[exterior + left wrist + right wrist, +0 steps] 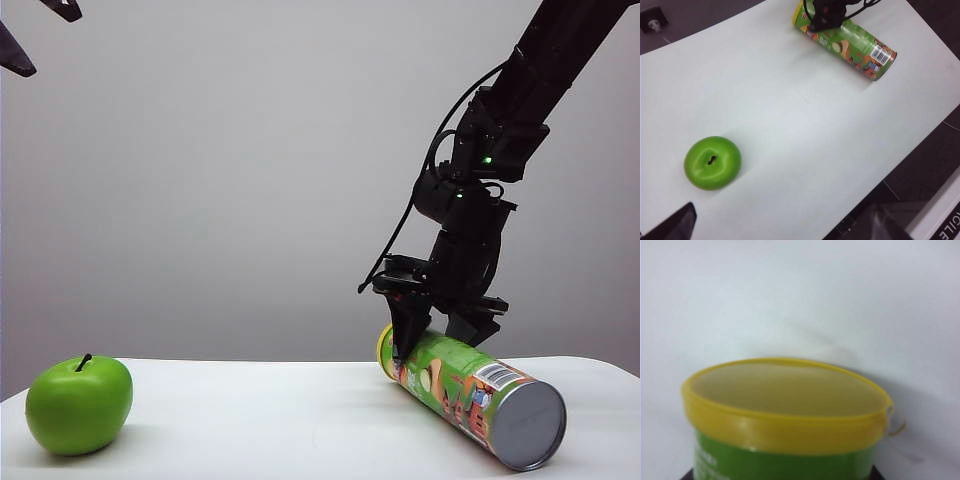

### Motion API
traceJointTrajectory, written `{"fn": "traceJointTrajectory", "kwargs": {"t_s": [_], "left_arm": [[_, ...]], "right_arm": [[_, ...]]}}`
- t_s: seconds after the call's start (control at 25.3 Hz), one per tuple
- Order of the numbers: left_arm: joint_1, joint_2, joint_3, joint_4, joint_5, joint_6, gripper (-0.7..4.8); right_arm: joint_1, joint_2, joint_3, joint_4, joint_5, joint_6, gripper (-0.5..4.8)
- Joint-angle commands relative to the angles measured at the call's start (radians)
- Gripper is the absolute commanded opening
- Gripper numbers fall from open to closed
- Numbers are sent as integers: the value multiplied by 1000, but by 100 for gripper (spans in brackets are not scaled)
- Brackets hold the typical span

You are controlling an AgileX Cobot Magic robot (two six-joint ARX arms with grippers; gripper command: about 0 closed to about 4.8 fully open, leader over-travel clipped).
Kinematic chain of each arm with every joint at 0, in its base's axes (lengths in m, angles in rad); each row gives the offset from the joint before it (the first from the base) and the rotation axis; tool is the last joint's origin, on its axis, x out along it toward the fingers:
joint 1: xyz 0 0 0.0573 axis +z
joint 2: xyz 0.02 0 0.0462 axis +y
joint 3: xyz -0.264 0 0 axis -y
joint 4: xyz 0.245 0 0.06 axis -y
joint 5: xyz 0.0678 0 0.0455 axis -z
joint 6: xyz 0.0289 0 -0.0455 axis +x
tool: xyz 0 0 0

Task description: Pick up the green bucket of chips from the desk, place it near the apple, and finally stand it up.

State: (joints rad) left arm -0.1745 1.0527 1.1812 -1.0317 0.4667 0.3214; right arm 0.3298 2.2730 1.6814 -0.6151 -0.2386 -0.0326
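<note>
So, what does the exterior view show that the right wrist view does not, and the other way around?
Only the exterior view shows the apple at the left of the desk, the chip can's silver base, and the right pincer astride the lying can near its lid end; the left pincer hangs high at the upper left. Only the right wrist view shows the yellow lid close up, with a small loop at its rim. Both show the green bucket of chips and the white desk.
</note>
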Motion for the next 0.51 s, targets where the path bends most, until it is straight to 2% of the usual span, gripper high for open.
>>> {"fn": "traceJointTrajectory", "kwargs": {"t_s": [0.04, 0.16, 0.32, 0.39, 0.51], "left_arm": [[0, -10, 4, 68, 7, -3, 479], [0, -19, 3, 92, 8, -19, 479], [1, -55, -13, 111, 0, -18, 479], [1, -75, -21, 135, -8, -21, 479], [1, -121, -42, 195, -45, -39, 479]], "right_arm": [[1, -29, 36, 24, -68, 7, 271], [1, -52, 91, 21, -119, 8, 270], [1, -117, 219, 83, -312, 67, 274], [1, -137, 230, 188, -400, 123, 274], [2, -156, 229, 349, -462, 192, 276]]}}
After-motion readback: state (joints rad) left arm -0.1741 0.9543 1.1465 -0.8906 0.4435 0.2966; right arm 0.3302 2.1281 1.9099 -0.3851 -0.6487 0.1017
